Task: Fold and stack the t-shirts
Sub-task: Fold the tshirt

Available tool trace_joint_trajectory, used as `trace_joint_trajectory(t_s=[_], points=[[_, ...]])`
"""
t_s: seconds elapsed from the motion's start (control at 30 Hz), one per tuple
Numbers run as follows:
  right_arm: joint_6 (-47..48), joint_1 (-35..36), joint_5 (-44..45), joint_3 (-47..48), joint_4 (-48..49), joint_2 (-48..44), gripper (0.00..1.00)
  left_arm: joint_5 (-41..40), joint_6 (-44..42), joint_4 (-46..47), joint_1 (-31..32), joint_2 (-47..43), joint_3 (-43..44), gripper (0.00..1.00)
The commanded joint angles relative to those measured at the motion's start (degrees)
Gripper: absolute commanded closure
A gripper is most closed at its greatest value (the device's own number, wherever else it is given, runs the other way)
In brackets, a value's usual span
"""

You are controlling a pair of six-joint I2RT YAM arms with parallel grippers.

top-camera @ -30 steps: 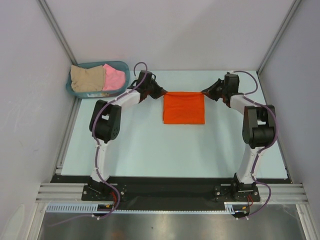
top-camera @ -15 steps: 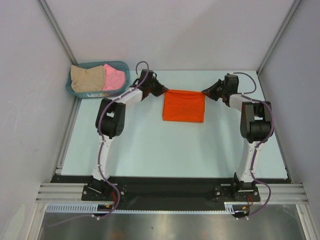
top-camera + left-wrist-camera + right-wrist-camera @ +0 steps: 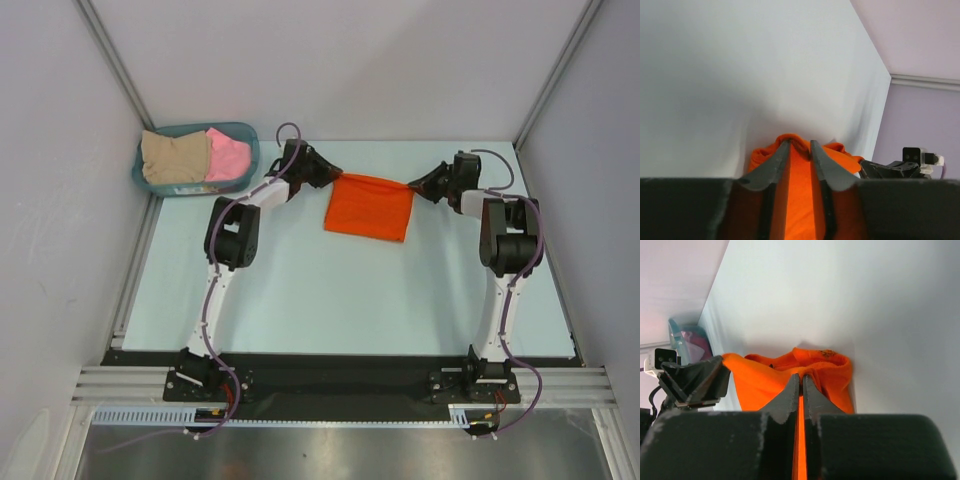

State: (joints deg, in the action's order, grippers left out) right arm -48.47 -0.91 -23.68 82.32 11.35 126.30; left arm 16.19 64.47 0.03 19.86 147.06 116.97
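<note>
Orange t-shirt (image 3: 368, 207): one item, folded to a rough rectangle. It lies in the far half of the table (image 3: 300, 290), about midway between the left and right edges. Its near edge rests on the tabletop and runs slightly askew. Its two far corners are drawn out toward the grippers.

Left gripper (image 3: 330, 177): at the far left corner of the orange t-shirt. The left wrist view shows the jaws a little apart, with a bunch of orange cloth between the fingers (image 3: 774, 167).

Right gripper (image 3: 412, 186): at the far right corner of the same garment. The right wrist view shows the jaws pressed together, clamping a thin fold of orange cloth, with the rest gathered just past the tips.

Basket (image 3: 252, 140): teal plastic, at the far left corner of the table. It holds two garments:
- beige t-shirt (image 3: 175, 157), crumpled, on the left side
- pink t-shirt (image 3: 230, 155), crumpled, on the right side, touching the beige one
</note>
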Motion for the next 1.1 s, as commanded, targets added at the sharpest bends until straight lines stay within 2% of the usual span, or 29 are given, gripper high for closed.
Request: trace_joint_trajectory(t_s=[0.0,0.13,0.17,0.23,0.27,0.37,0.43,0.57,0.67,0.8,0.9,1.07], points=[[0.56,-1.2,0.74,1.61,3.32,0.17,0.95,1.48,-0.74,3.76,-1.14,2.34,6.51,0.64],[3.11,-2.25,-0.75,4.95,2.01,2.02,0.86,-0.53,-6.88,-1.68,-1.31,1.3,10.56,0.55],[3.64,-3.04,-1.19,5.39,1.74,1.85,0.78,-2.72,-8.73,-2.83,-1.31,0.16,10.3,0.5],[7.5,-3.57,-1.72,7.48,0.26,1.06,0.73,-4.31,-13.83,-5.12,-1.31,-4.4,7.86,0.47],[9.16,-3.84,-0.67,8.28,-3.06,0.01,0.66,-4.84,-15.23,-5.22,-1.4,-5.9,6.45,0.45],[15.58,-4.19,1.08,10.13,-8.69,-2.28,0.59,-3.8,-19.11,-3.9,-1.31,-12.05,0.83,0.43],[16.65,-4.02,1.71,9.0,-9.33,-5.62,0.59,-1.78,-20.96,-1.97,-0.96,-15.22,-3.39,0.43],[13.5,-1.04,-1.19,0.23,0.39,-10.54,0.55,5.42,-17.46,9.95,-0.43,-16.37,-11.92,0.45],[6.76,0.73,-5.65,-1.81,10.04,-8.1,0.58,9.3,-10.26,24.78,0.27,-12.53,-14.75,0.49],[-2.91,2.49,-10.15,-2.35,22.53,-0.72,0.67,9.66,-3.05,32.65,1.67,-5.23,-11.42,0.49],[-8.2,1.96,-12.7,0.55,27.84,5.7,0.76,8.43,-0.67,28.98,2.03,2.42,-2.12,0.49],[-8.75,-0.58,-12.8,2.93,27.15,10.63,0.79,5.18,2.94,24.24,2.03,10.6,10.02,0.48]])
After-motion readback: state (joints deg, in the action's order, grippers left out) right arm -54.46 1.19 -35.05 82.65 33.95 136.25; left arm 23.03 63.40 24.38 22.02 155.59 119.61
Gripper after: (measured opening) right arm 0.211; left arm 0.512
